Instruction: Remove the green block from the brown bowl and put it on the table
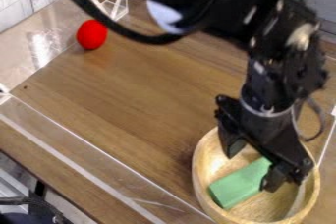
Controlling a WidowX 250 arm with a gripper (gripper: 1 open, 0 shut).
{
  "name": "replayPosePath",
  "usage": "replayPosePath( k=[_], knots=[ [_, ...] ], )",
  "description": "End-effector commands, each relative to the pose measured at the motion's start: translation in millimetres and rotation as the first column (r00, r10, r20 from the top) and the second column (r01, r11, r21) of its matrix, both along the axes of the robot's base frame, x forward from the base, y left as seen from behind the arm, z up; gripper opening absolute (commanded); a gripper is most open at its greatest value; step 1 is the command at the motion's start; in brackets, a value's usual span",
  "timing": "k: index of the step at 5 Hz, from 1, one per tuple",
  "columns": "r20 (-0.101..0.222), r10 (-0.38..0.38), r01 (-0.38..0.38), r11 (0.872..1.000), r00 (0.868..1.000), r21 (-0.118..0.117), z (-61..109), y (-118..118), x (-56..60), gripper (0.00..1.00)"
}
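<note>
The mint-green block (pixel 242 184) lies tilted inside the brown bowl (pixel 206 175) at the lower right of the table (pixel 144 90). My black gripper (pixel 258 160) points almost straight down into the bowl, just above the block's upper end. It is open: one finger (pixel 233 140) hangs over the bowl's left side, the other (pixel 288 171) sits past the block's right end. Nothing is held. Part of the block's far end is hidden behind the fingers.
A red ball (pixel 90 34) rests on the table at the far left. Low clear plastic walls (pixel 79 154) run along the front and left edges, with another clear panel behind the ball. The arm's dark bulk and cables fill the upper right.
</note>
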State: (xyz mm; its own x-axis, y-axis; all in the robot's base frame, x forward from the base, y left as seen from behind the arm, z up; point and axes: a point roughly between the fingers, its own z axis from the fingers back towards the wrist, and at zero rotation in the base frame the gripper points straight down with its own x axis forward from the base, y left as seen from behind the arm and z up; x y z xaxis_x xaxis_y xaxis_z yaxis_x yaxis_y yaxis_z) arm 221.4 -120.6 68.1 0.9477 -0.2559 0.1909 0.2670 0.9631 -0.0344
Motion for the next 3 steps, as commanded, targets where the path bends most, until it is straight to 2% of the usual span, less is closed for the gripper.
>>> replayPosePath(
  k=[1, 2, 3],
  knots=[
    [0.029, -0.063, 0.063, 0.998, 0.998, -0.001, 12.6, -3.1, 13.7, 1.00],
    [0.035, -0.118, 0.118, 0.993, 0.992, 0.018, 23.1, -4.9, 20.6, 1.00],
    [0.026, -0.165, 0.165, 0.986, 0.986, 0.011, 34.8, -5.3, 14.9, 1.00]
  ],
)
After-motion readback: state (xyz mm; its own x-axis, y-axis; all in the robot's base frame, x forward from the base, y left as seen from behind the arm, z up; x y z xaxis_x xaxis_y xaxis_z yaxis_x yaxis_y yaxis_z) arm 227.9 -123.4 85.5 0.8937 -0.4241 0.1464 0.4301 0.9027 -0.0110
